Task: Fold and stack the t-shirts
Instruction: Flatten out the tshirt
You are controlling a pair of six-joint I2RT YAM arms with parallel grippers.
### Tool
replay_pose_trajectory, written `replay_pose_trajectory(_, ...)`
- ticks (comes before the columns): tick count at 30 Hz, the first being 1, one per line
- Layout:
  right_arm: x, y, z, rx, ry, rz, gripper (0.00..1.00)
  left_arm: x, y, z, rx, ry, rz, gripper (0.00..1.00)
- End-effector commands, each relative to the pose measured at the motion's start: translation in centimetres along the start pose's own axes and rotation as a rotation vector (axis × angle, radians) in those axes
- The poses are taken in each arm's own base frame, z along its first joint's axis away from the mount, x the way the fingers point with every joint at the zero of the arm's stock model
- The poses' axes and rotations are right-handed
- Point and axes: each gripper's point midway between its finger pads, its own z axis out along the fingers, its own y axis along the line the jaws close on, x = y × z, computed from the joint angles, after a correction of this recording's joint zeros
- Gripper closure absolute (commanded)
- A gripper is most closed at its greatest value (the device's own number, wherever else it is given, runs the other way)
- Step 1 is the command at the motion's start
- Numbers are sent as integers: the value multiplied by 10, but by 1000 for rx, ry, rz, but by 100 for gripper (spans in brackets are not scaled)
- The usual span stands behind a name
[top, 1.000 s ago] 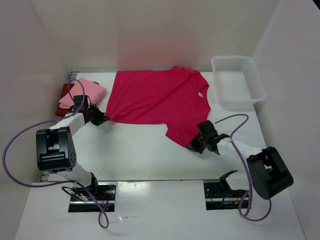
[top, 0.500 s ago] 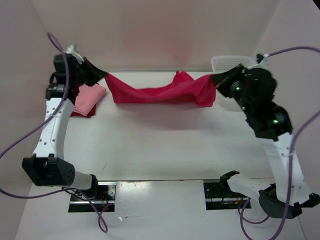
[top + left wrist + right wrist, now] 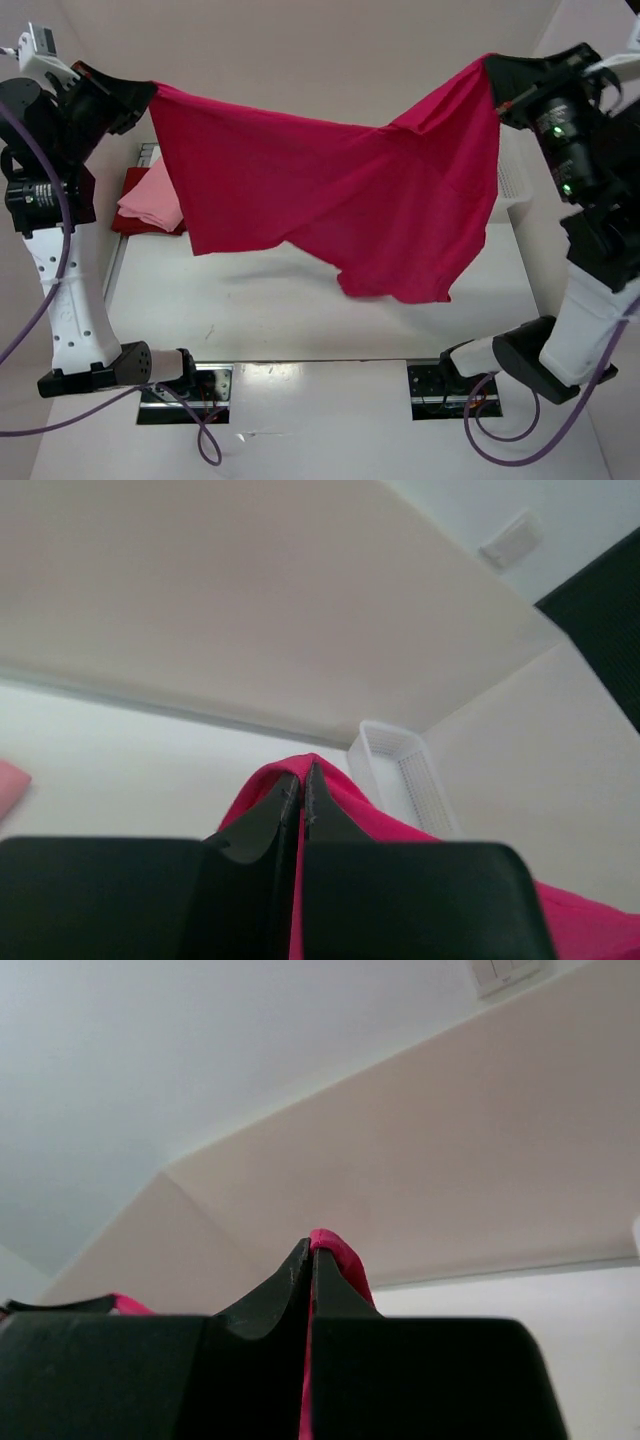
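Note:
A magenta-pink t-shirt [image 3: 340, 200] hangs spread in the air high above the table, stretched between both arms. My left gripper [image 3: 148, 88] is shut on its upper left corner; in the left wrist view the cloth [image 3: 330, 790] pokes out past the closed fingertips [image 3: 302, 772]. My right gripper [image 3: 492, 68] is shut on the upper right corner, and the right wrist view shows a fold of cloth [image 3: 335, 1255] at its tips [image 3: 311, 1247]. A light pink t-shirt [image 3: 152, 198] lies folded on a dark red one [image 3: 130, 222] at the table's left edge.
A white mesh basket [image 3: 510, 180] stands at the back right, mostly hidden behind the hanging shirt and right arm. The white table [image 3: 280, 310] lies below, with enclosure walls at left, back and right. Purple cables loop from both arms.
Both arms have swung up from the table, lifting the magenta-pink t-shirt from flat on the surface to hanging stretched in the air. The right gripper closed on its corner.

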Motion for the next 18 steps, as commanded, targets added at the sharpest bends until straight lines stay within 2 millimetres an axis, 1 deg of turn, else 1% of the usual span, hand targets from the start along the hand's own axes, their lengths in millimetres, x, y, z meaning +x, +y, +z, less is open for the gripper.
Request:
replay_pose_trajectory(1, 73, -37, 74, 73, 153, -156, 100, 28, 46, 27, -89, 69, -69, 100)
replay_pose_trajectory(2, 83, -47, 86, 72, 175, -161, 100, 34, 53, 36, -98, 68, -70, 100)
replay_pose_trajectory(3, 100, -47, 95, -4, 246, -155, 100, 56, 73, 44, -136, 107, -91, 100)
replay_pose_trajectory(4, 104, -71, 111, 17, 261, -132, 100, 68, 84, 53, -155, 128, -101, 100)
replay_pose_trajectory(5, 130, -80, 127, -30, 342, -106, 100, 83, 102, 64, -184, 164, -120, 100)
replay_pose_trajectory(6, 143, -92, 137, -32, 373, -99, 100, 95, 110, 74, -195, 187, -127, 100)
replay_pose_trajectory(7, 152, -102, 146, -22, 395, -84, 100, 111, 134, 86, -246, 221, -135, 100)
replay_pose_trajectory(8, 176, -120, 163, 9, 446, -74, 100, 122, 139, 95, -249, 244, -141, 100)
replay_pose_trajectory(9, 185, -127, 169, 21, 464, -70, 100, 126, 146, 103, -256, 257, -134, 100)
replay_pose_trajectory(10, 178, -126, 176, 22, 436, -77, 100, 139, 162, 114, -284, 293, -151, 100)
replay_pose_trajectory(11, 191, -139, 187, 51, 456, -75, 100, 132, 160, 121, -274, 280, -145, 100)
replay_pose_trajectory(12, 174, -129, 189, 36, 408, -85, 100, 129, 161, 126, -270, 275, -143, 100)
replay_pose_trajectory(13, 168, -125, 191, 28, 392, -79, 100, 135, 167, 132, -278, 301, -154, 100)
replay_pose_trajectory(14, 160, -127, 195, 37, 363, -76, 100, 129, 164, 136, -271, 292, -150, 100)
replay_pose_trajectory(15, 149, -120, 195, 10, 338, -66, 100, 113, 153, 144, -236, 263, -135, 100)
replay_pose_trajectory(16, 140, -118, 195, -2, 313, -56, 100, 107, 149, 145, -228, 254, -131, 100)
replay_pose_trajectory(17, 118, -108, 191, -20, 259, -48, 100, 99, 135, 145, -184, 247, -139, 100)
replay_pose_trajectory(18, 111, -104, 189, -30, 243, -51, 100, 93, 135, 146, -179, 243, -150, 100)
